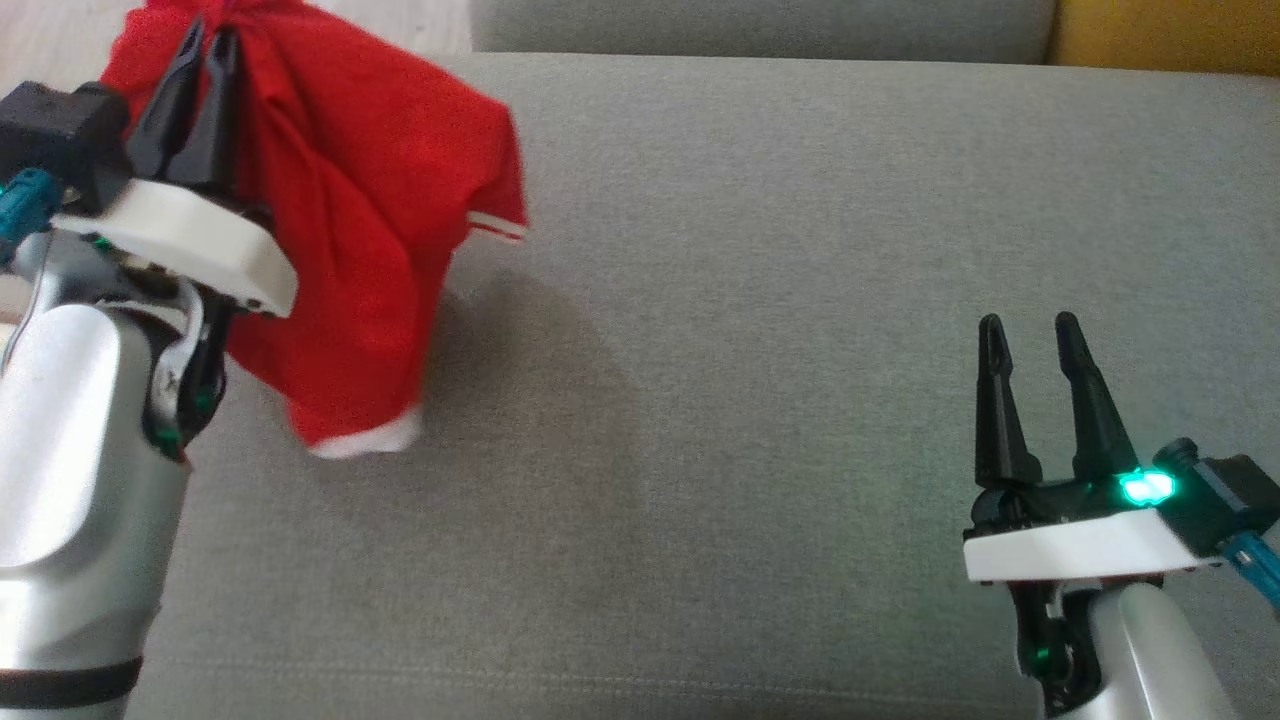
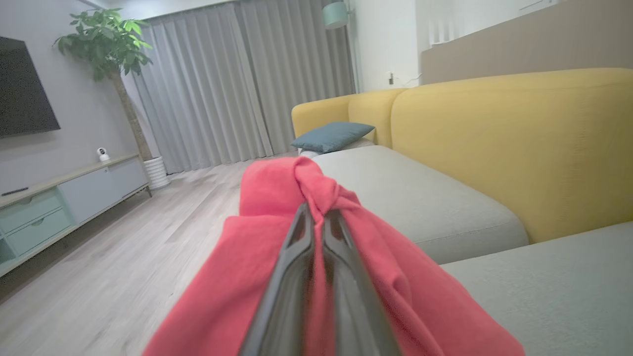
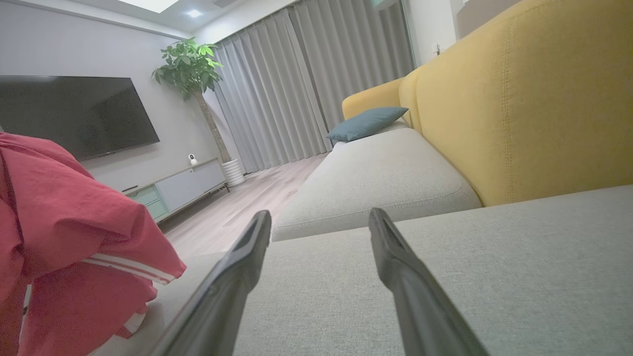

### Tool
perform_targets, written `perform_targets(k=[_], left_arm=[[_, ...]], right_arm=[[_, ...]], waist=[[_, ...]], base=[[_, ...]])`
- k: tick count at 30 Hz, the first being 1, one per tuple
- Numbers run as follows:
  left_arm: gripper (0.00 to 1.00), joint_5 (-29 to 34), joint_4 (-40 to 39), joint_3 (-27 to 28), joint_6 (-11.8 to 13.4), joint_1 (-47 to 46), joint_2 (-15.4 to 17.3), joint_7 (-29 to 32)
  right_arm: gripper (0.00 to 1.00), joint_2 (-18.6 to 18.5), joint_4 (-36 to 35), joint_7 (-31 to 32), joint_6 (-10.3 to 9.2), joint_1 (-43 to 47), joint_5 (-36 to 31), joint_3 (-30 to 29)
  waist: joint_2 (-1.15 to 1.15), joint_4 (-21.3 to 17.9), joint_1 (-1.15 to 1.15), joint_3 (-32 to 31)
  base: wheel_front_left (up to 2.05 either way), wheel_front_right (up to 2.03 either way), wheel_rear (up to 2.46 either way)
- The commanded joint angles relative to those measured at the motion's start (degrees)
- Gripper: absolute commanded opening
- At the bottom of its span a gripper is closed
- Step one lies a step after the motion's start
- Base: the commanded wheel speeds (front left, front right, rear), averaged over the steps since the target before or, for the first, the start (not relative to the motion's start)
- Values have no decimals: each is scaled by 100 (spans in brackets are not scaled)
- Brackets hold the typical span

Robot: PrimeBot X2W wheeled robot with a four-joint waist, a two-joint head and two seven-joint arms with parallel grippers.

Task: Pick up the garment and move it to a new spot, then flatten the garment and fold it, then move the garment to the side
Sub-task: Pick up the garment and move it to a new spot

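left gripper (image 1: 208, 45): clamped on red garment (image 1: 380, 200), lifted, 10 o'clock
right gripper (image 1: 1030, 325): jaws apart, empty, 4 o'clock
sofa (image 1: 750, 300): grey seat below

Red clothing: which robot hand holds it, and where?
The left gripper pinches the red garment by a bunched fold at its top. The right gripper holds nothing.

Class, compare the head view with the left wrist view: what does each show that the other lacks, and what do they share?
Head view's own: the right gripper, jaws open, over the grey fabric sofa seat, and the white-trimmed hem of the red cloth garment.
Left wrist view's own: a black wall television, a potted green tree, grey curtains, a teal cushion.
Shared: the left gripper, jaws shut on the garment, and the sofa seat.
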Motion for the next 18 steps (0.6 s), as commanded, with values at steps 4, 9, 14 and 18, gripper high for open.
perform_targets(k=[4,9,14,18], left_arm=[[0,87,-591,59,75,-301,190,164],[0,270,-854,-327,97,-459,-56,335],[0,559,-700,-920,113,-655,-504,450],[0,763,-285,-1413,163,-793,-1026,406]], right_arm=[[100,-31,-227,-61,-3,-108,52,167],[100,-31,-304,-62,-3,-154,129,146],[100,-31,-377,-62,-3,-240,182,251],[100,-31,-450,-62,-3,-362,241,329]], waist=[[0,-199,0,-13],[0,-417,0,76],[0,-741,0,230],[0,-1141,0,397]], base=[[0,0,0],[0,0,0],[0,0,0],[0,0,0]])
